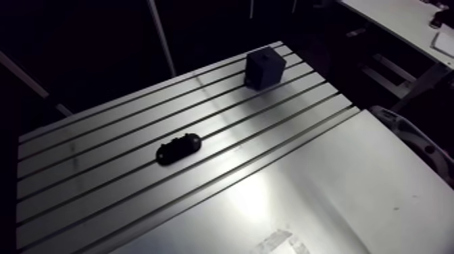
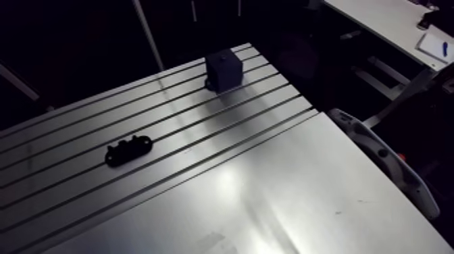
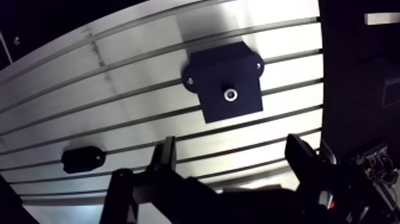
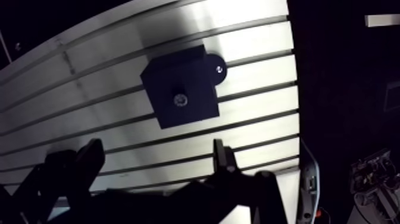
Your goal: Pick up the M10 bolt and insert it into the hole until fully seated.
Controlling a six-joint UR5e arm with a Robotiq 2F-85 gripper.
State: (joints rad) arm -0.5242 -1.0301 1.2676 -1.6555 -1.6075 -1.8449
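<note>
A dark blue-black block stands on the slotted table, held by two screwed flanges. A small shiny metal piece, which looks like the bolt's head, sits in the hole in the block's top face. In the wrist view my gripper hangs above the table, just short of the block. Its fingers are spread wide and hold nothing. The arm view shows the same block near the table's far corner. The gripper does not appear in the arm view.
A black oval holder lies on the slots mid-table, well away from the block. A smooth metal plate covers the table's near part. A grey curved casing runs along the right edge. The table ends just past the block.
</note>
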